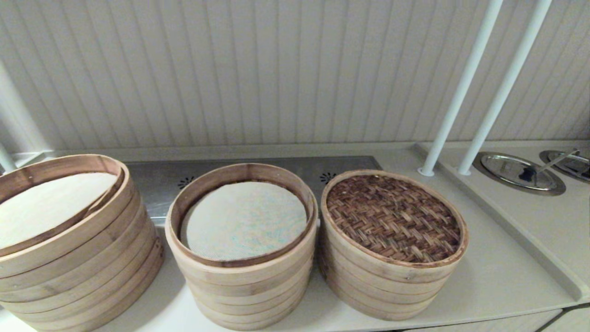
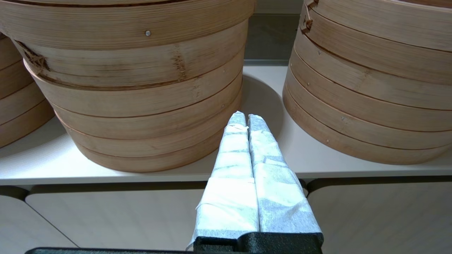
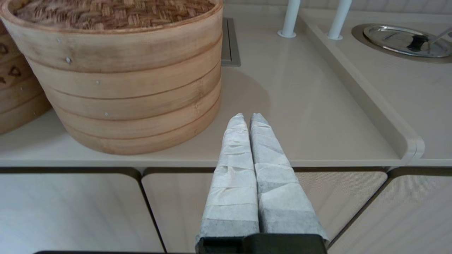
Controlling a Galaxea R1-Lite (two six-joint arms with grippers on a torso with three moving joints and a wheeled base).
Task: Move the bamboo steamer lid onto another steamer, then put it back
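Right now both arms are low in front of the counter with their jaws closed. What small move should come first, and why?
Probably open the right gripper and lift it toward the woven lid. The lid sits on the right stack, nearest that arm, and closed jaws cannot take its rim. The middle steamer is open on top, ready to receive it. The left gripper can stay low.

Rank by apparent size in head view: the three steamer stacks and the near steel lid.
1. Left steamer stack, widest, though cropped at the frame edge.
2-3. Middle steamer stack and right steamer stack under the woven lid: too alike to rank.
4. Steel lid, also farther away.
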